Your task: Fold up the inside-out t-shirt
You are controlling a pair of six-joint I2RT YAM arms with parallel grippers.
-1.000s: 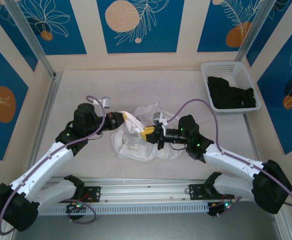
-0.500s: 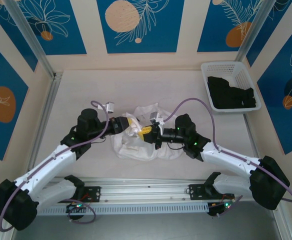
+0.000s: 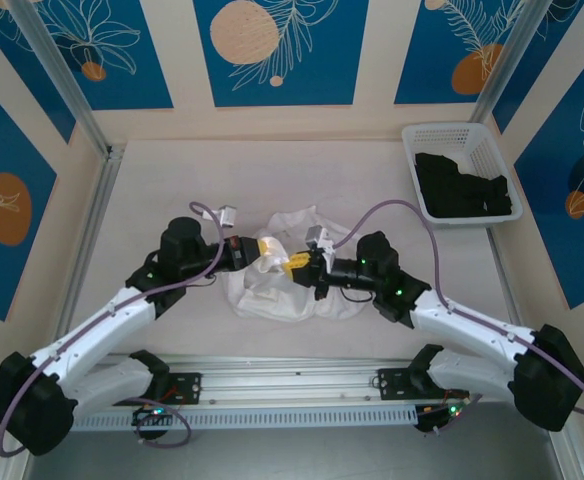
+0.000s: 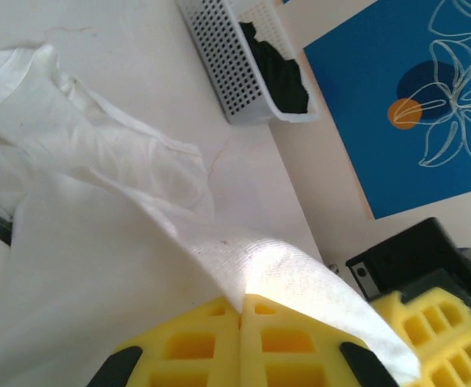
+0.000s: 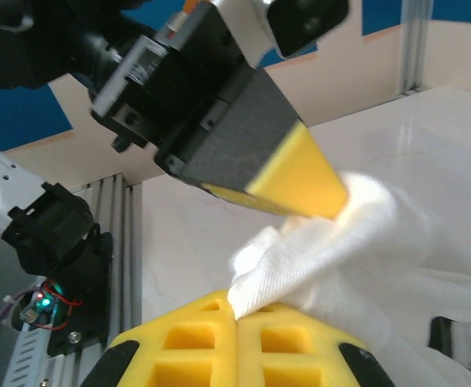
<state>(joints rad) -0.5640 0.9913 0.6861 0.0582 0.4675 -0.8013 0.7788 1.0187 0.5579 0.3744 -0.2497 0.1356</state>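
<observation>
Garment under inspection: a plain white, thin, wrinkled cloth t-shirt [image 3: 277, 290] lies bunched in a loose, rounded heap at the centre of the pale, smooth desk [image 3: 152, 190]. No sleeve or hem is laid flat, and the folds are soft and irregular.

The left end effector [image 3: 269, 247], with yellow honeycomb-moulded pads on a black housing, sits at 10 o'clock on the heap. Its wrist view shows the pads pressed together [image 4: 241, 306] with a ridge of the woven cloth [image 4: 98, 242] pinched between them and drawn up in a taut fold.

The right end effector [image 3: 297, 265] lies just beside it, at 4 o'clock from the left one. Its pads are also clamped [image 5: 236, 310] on a small puckered tuft of the same fabric [image 5: 364, 242]. The left unit's yellow wedge tip [image 5: 316, 189] meets the cloth close above.

A white perforated plastic basket [image 3: 462, 135], rectangular, stands at 2 o'clock on the desk, well apart from the heap. It holds a crumpled black garment [image 3: 462, 185].
</observation>
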